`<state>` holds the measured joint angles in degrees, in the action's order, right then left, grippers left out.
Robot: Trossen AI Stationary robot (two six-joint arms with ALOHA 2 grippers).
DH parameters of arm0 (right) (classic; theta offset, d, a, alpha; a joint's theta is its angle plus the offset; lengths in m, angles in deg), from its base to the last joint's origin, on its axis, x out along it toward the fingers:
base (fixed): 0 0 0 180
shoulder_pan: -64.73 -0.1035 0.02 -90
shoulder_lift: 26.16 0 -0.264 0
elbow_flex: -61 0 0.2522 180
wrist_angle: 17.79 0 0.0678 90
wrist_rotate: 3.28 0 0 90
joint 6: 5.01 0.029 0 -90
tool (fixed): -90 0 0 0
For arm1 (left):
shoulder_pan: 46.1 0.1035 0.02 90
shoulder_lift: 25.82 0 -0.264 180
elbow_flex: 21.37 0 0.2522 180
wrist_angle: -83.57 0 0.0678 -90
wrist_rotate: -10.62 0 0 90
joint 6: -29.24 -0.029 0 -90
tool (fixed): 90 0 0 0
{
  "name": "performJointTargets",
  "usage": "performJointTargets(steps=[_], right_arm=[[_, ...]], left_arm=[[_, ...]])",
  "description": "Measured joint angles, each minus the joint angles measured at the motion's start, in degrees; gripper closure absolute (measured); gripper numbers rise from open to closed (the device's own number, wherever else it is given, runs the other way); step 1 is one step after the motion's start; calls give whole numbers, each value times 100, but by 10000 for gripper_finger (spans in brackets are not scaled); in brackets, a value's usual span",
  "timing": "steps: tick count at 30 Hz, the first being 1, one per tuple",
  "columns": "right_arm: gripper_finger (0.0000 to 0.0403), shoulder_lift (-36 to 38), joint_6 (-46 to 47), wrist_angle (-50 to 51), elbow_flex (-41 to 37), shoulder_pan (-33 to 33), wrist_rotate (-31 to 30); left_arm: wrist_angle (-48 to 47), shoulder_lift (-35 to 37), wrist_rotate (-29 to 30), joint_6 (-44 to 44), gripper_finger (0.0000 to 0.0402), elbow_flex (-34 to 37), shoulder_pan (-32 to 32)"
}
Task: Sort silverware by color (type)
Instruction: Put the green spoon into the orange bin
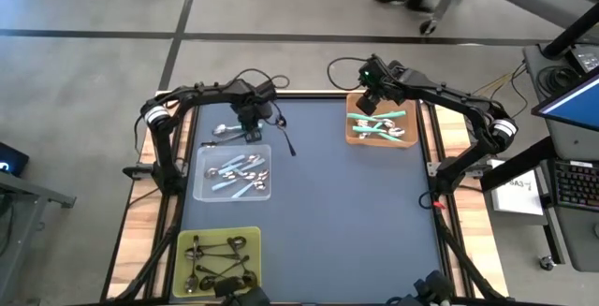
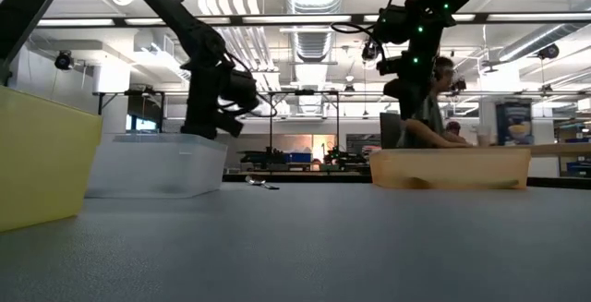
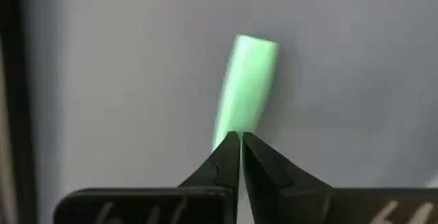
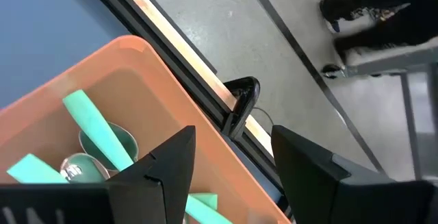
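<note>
Sorting looks nearly finished: your trays already hold most spoons, only a couple lie loose on the mat [image 1: 356,212], your left gripper [image 3: 240,139] is shut above a teal spoon handle [image 3: 248,80], and your right gripper [image 4: 229,159] hangs apart over the orange tray [image 4: 147,63].

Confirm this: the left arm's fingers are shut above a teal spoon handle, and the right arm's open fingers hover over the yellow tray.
One thing is wrong: the tray. The right gripper hovers, fingers open, over the orange tray, which holds teal-handled spoons, as the right wrist view and high view show. The yellow tray sits at the table's opposite corner. The left gripper is indeed shut above a teal spoon handle.
</note>
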<state>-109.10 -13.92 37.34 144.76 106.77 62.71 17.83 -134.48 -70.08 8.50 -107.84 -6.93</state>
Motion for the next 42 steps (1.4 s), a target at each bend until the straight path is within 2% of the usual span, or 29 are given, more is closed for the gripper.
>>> performJointTargets(steps=[5, 10, 14, 21, 25, 31, 34, 42], right_arm=[[218, 1, 257, -1, -1, 0, 44], [218, 2, 524, 41, -2, 0, 44], [218, 2, 531, 39, -2, 0, 44], [218, 2, 464, 40, -2, 0, 45], [218, 2, 386, 34, -2, 0, 44], [218, 2, 381, 32, -2, -1, 44], [218, 2, 378, 29, -1, -1, 45], [218, 2, 383, 25, -2, 0, 45]], left_arm=[[-29, 6, -81, 102, 400, -448, 88], [-58, 26, -1050, 305, 400, -828, 182], [-300, 26, -1187, 167, 401, -847, 190], [-332, 28, -1180, 136, 387, -482, 193], [-265, 28, -1063, 81, 352, -316, 193], [77, 28, -452, 30, 290, 10, 199], [203, 14, -426, 83, 269, 118, 201], [331, -240, -296, 368, 263, 146, 234]])
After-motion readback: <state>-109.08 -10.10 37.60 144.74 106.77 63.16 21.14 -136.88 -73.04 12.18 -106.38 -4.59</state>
